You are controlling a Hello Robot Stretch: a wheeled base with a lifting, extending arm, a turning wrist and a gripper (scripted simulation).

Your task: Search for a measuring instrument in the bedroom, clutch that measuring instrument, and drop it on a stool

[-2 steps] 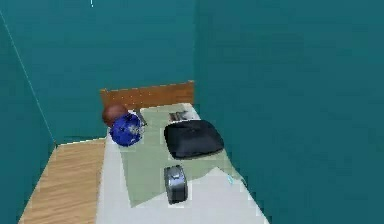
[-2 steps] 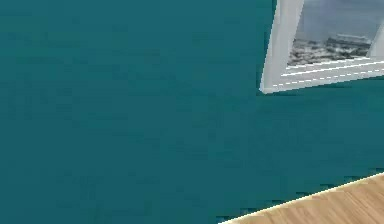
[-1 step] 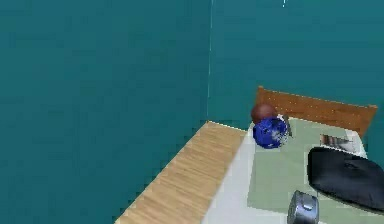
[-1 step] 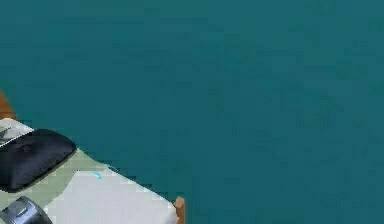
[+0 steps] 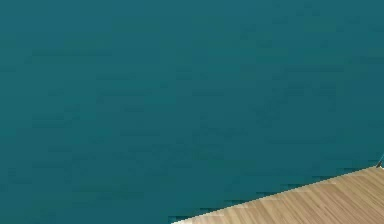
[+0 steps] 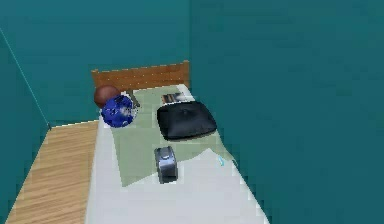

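A small grey boxy thing with a dark face (image 6: 166,163) stands on the pale bedcover (image 6: 200,190) in the arm side view, near the middle of the bed. It could be a clock, though its shape is too small to be sure. Farther up the bed lies a black pillow (image 6: 186,121).
The bed has a wooden headboard (image 6: 140,77); a brown ball (image 6: 105,95) and a blue patterned ball (image 6: 118,110) rest by it, with a small flat item (image 6: 172,98) nearby. Wood floor (image 6: 55,175) runs along the bed's left. A teal wall (image 5: 150,100) stands close ahead, floor (image 5: 320,205) at its foot.
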